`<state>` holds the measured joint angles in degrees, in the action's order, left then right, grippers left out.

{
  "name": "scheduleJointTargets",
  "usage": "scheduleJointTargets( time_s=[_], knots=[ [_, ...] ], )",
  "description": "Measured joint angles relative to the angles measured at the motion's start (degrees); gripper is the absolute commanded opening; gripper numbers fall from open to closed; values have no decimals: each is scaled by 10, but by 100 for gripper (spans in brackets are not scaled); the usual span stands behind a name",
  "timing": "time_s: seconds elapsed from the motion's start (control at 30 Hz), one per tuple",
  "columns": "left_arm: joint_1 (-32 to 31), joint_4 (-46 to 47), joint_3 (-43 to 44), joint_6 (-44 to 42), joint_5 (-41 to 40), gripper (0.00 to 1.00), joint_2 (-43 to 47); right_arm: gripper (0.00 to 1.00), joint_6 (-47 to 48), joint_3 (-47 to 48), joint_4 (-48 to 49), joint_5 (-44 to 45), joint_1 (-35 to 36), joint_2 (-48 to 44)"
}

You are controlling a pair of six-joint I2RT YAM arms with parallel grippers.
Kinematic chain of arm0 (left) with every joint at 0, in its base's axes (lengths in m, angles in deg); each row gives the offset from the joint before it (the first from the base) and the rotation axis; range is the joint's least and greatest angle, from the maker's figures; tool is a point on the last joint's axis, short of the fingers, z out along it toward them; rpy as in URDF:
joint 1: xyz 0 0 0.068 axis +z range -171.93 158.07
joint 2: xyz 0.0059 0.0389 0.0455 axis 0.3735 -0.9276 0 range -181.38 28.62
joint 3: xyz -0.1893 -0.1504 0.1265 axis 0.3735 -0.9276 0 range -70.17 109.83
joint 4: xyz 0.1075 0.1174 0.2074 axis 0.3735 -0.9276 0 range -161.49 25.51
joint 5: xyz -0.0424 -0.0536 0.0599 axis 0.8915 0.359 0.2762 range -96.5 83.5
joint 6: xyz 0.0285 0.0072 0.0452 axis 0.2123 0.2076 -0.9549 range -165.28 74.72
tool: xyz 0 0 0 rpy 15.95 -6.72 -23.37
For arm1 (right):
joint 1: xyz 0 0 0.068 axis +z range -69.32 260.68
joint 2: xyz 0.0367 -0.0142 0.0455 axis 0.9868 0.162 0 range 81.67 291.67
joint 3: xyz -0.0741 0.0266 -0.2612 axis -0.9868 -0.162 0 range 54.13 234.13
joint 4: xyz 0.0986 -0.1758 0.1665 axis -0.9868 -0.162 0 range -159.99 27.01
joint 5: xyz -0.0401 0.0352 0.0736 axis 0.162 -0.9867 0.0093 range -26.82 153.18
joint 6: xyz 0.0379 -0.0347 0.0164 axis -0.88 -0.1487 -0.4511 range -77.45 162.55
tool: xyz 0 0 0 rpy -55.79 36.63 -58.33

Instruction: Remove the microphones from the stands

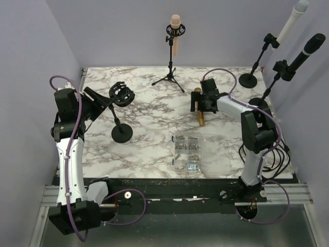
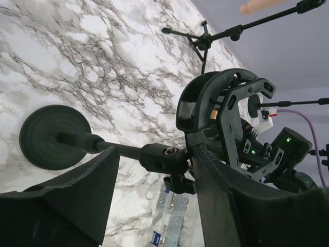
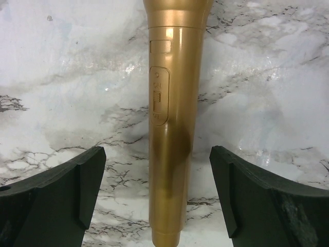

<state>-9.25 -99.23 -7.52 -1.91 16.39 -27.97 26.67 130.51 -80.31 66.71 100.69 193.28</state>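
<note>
The gold microphone [image 1: 200, 119] lies flat on the marble table, apart from the stand. In the right wrist view the microphone [image 3: 172, 118] runs lengthwise between my fingers with a clear gap on each side. My right gripper [image 1: 198, 105] [image 3: 157, 154] hovers over it, open. The black stand has a round base [image 1: 122, 133] [image 2: 51, 136] and an empty shock-mount clip [image 1: 122, 95] [image 2: 226, 103]. My left gripper [image 1: 100, 103] [image 2: 157, 154] straddles the stand's pivot joint [image 2: 164, 157], open; the right finger sits close against the clip's foot and the left finger is apart from the joint.
A pink microphone on a tripod stand [image 1: 175, 31] stands at the back centre. A white microphone [image 1: 293, 20] and a black one [image 1: 308, 49] stand on round-base stands at the back right. A clear plastic parts box [image 1: 187, 152] lies near the front edge.
</note>
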Motion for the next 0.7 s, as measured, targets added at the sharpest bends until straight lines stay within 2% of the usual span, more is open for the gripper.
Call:
scheduleJointTargets(
  time_s=[0.33,0.7],
  knots=[
    [0,87,-49,3,1,37,15,91,1,0,2,0,0,0],
    [0,206,-145,16,-9,35,66,91,3,0,2,0,0,0]
  ],
)
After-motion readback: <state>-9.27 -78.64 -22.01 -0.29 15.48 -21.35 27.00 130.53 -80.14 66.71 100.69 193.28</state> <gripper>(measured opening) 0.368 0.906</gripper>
